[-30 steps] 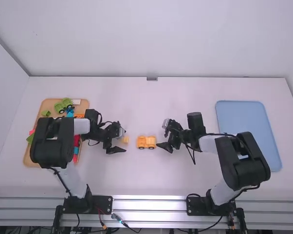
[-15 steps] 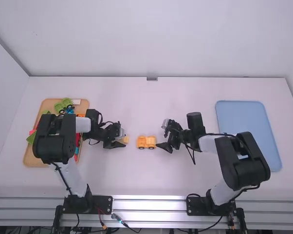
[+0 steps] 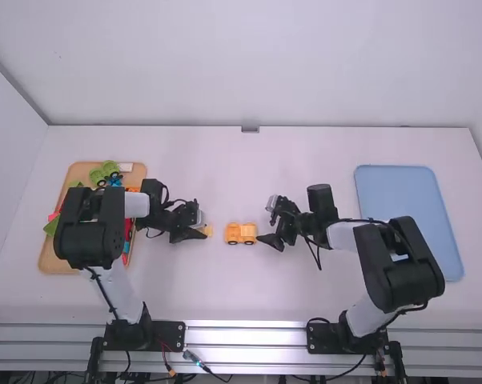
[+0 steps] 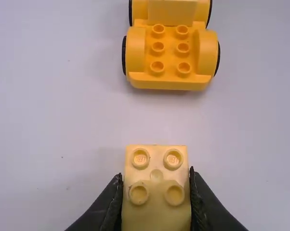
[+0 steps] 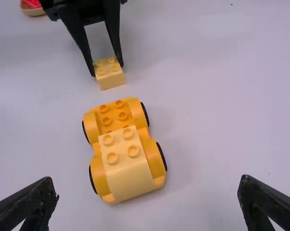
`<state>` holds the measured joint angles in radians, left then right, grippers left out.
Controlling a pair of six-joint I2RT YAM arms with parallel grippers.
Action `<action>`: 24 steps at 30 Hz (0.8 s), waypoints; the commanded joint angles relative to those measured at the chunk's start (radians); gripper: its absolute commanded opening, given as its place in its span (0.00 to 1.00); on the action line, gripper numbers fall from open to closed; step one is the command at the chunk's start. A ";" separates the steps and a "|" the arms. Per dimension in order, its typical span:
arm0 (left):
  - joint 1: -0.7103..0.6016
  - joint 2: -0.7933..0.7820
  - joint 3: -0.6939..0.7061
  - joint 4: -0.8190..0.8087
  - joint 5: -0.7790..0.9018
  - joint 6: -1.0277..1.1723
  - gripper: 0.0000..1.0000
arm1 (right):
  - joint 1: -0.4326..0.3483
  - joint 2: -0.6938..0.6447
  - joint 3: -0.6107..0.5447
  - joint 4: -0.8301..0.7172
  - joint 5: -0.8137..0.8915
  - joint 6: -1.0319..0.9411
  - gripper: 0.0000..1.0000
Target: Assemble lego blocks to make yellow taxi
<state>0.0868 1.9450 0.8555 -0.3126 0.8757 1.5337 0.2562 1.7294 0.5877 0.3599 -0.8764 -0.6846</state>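
My left gripper [image 3: 201,233] is low over the table, left of the yellow car base [image 3: 241,234]. In the left wrist view, left gripper [image 4: 155,185] is shut on a pale yellow block [image 4: 157,211] with studs facing up; the wheeled base [image 4: 170,55] stands apart from it. A pale yellow block [image 5: 128,166] sits on one end of the base [image 5: 117,115] in the right wrist view, and the base's other end shows bare studs. Right gripper [image 3: 271,222] is just right of the base; in its wrist view, right gripper [image 5: 149,186] is open around nothing.
A wooden tray [image 3: 54,260] with green, red, blue and orange pieces lies under the left arm at the far left. The blue tray [image 3: 409,216] is at the right, beyond the right forearm.
The left gripper's spread fingers have closed on the loose yellow block. The left arm shifted slightly right. The right arm and the car base have kept still.
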 commanded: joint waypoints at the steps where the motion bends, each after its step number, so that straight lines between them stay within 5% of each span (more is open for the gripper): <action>1: 0.005 0.019 0.006 -0.008 -0.031 0.000 0.22 | 0.006 0.010 0.022 -0.001 -0.013 -0.001 0.99; 6: 0.005 0.019 0.006 -0.014 -0.030 -0.006 0.21 | 0.006 0.010 0.022 -0.001 -0.017 -0.001 0.99; 8: 0.005 0.019 0.020 -0.011 -0.029 -0.092 0.02 | 0.007 0.010 0.022 -0.001 -0.019 -0.005 0.99; 16: 0.005 0.019 0.135 -0.148 -0.027 -0.152 0.02 | 0.034 0.080 0.011 0.056 -0.079 -0.135 0.96; 24: 0.000 0.019 0.195 -0.214 -0.020 -0.158 0.02 | 0.100 0.281 0.032 0.329 -0.060 0.009 0.99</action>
<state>0.0868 1.9450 1.0420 -0.5159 0.8402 1.3903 0.3527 1.9774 0.5949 0.6693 -0.9279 -0.7273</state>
